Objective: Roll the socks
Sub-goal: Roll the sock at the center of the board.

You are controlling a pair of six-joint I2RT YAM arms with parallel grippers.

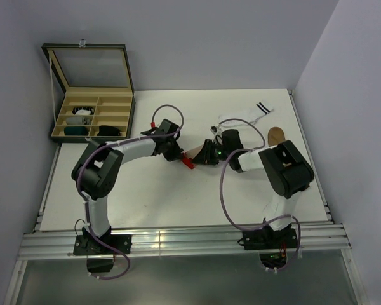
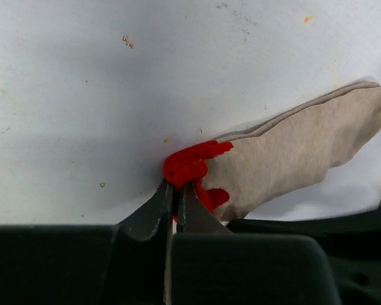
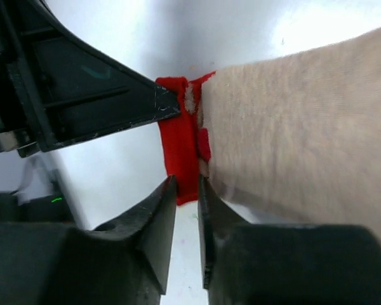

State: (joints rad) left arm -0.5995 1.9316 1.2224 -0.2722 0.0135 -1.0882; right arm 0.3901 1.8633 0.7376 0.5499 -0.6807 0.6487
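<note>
Beige sock (image 2: 286, 152) lies flat near the middle of the table (image 1: 178, 197). My left gripper (image 2: 176, 190) is clamped tight on its red cuff (image 2: 192, 164), fingers pressed together over the bunched fabric. My right gripper (image 3: 187, 190) faces it from the other side, fingers narrowly parted with the cuff's edge at their tips; whether they grip it I cannot tell. Toward the far right corner lie a white sock (image 1: 247, 114) with black stripes and a brown sock (image 1: 277, 135). A divided box (image 1: 92, 114) sits at the far left corner, lid up.
</note>
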